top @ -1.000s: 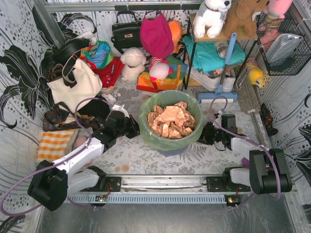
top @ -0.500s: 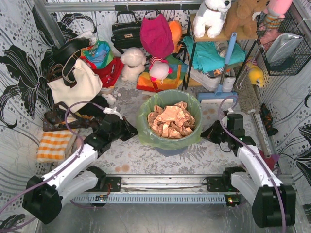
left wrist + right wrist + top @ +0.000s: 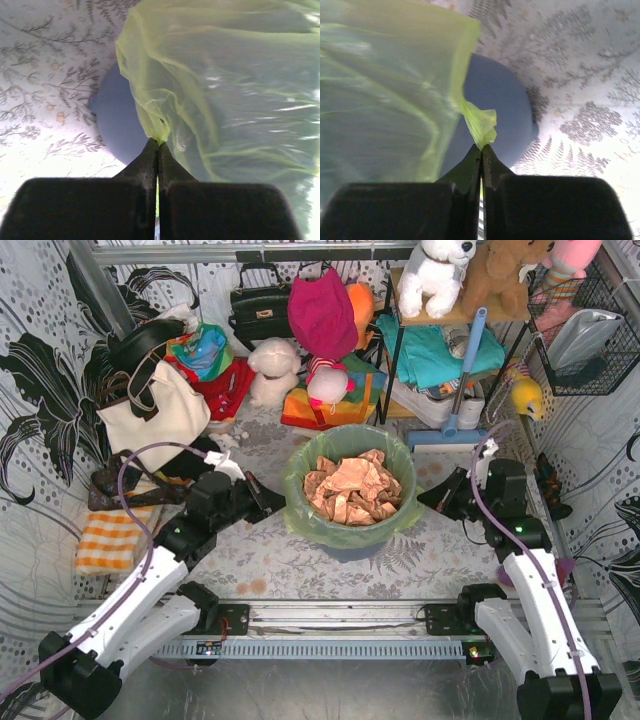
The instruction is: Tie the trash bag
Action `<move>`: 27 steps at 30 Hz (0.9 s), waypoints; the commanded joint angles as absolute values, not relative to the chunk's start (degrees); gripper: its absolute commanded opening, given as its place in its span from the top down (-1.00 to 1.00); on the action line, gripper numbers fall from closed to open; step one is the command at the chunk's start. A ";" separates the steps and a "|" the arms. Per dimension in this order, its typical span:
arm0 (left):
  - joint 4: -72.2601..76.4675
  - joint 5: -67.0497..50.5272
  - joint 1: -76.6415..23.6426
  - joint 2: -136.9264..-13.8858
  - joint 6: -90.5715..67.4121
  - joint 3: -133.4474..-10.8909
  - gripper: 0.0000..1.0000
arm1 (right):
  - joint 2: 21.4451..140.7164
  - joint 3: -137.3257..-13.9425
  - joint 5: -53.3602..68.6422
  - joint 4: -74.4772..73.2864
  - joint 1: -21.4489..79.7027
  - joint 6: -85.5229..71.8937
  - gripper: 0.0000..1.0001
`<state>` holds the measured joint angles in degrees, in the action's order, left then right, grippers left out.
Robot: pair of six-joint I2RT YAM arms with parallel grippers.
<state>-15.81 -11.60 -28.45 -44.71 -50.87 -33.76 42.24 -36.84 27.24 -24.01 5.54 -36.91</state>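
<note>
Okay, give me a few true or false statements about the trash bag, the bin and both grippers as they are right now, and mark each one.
1. The left gripper is shut on a fold of the trash bag. True.
2. The right gripper is open and clear of the bag. False: it is shut on a small pinch of the bag's green film.
3. The bag sits in the blue-grey bin with its edge folded down over the outside. True.
4. The bag is empty. False: crumpled brown paper fills it.
5. The bag's top is already knotted. False: its mouth is wide open in the top view.
</note>
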 commanded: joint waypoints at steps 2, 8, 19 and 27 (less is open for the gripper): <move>-12.20 -15.59 -28.21 -43.77 -48.92 -37.61 1.00 | 39.96 -43.70 31.15 -25.06 5.27 -38.80 1.00; -8.60 -19.33 -28.17 -42.14 -49.22 -37.62 1.00 | 37.86 -45.07 33.84 -23.59 5.27 -40.74 1.00; -3.34 -21.79 -28.17 -39.32 -49.03 -39.20 1.00 | 33.30 -46.12 35.13 -17.18 5.27 -46.54 1.00; -1.88 -23.14 -28.16 -41.55 -49.07 -41.96 1.00 | 30.45 -51.16 26.58 -23.93 5.27 -42.68 1.00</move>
